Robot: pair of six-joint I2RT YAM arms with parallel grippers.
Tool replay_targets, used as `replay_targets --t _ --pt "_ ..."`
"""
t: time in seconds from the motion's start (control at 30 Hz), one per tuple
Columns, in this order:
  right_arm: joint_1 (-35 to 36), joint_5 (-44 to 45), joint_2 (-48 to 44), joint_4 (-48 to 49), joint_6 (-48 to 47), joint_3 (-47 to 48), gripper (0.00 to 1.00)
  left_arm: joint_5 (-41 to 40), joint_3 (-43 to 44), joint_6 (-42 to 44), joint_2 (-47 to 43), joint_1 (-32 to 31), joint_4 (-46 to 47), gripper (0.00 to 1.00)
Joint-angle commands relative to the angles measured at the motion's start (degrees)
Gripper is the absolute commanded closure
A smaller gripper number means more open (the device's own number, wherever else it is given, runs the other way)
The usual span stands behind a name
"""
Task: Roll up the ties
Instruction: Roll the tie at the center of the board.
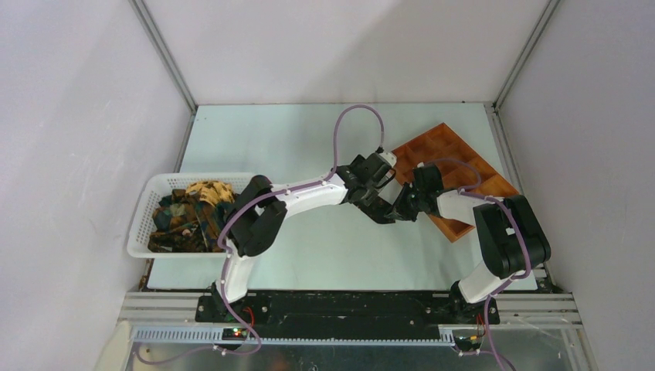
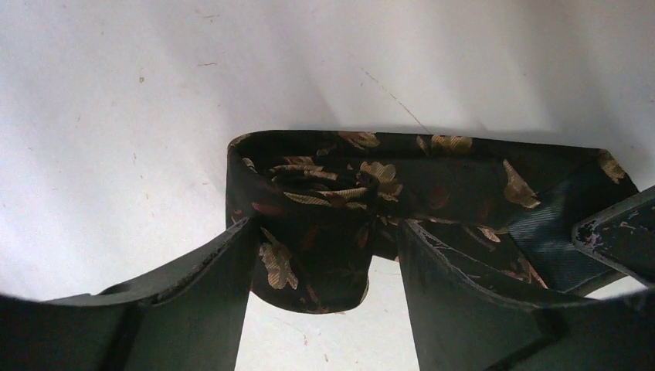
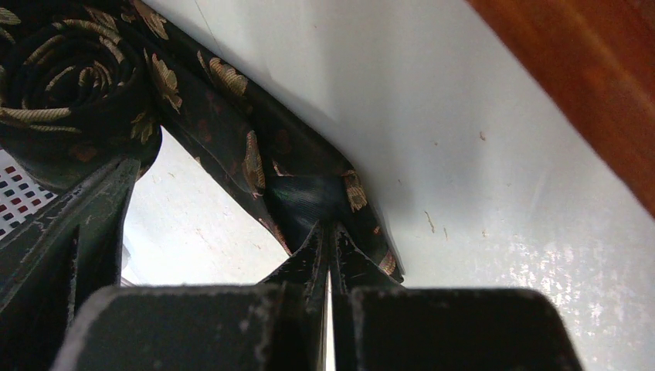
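One tie [image 2: 463, 174], dark with gold leaf print, lies on the white table. Its left part is wound into a roll [image 2: 324, 185], and my left gripper [image 2: 324, 232] is open over that roll, not gripping it. The same roll [image 3: 69, 69] shows at the upper left of the right wrist view, with the flat tail [image 3: 224, 116] running down to my right gripper [image 3: 328, 228], which is shut on the tie's end. From above, the left gripper [image 1: 357, 186] and right gripper [image 1: 402, 207] meet mid-table. More ties [image 1: 189, 216] lie heaped in the basket.
A white mesh basket [image 1: 143, 224] stands at the table's left edge. An orange compartment tray [image 1: 456, 166] lies at an angle at the right, just behind the right gripper, and its edge [image 3: 587, 69] shows in the right wrist view. White walls enclose the table.
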Motion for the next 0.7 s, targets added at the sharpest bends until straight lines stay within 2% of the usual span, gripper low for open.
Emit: replay_targets --t 0.0,0.67 --pt "-0.28 2.23 1.63 -0.30 -1.34 -0.40 1.00 -2.75 2.34 0.78 -0.16 0.03 -1.25 0.28" --pt "-0.25 1.77 1.62 -0.27 -1.52 -0.38 1.00 -5.06 4.90 1.47 2.67 0.00 -3.42 0.26"
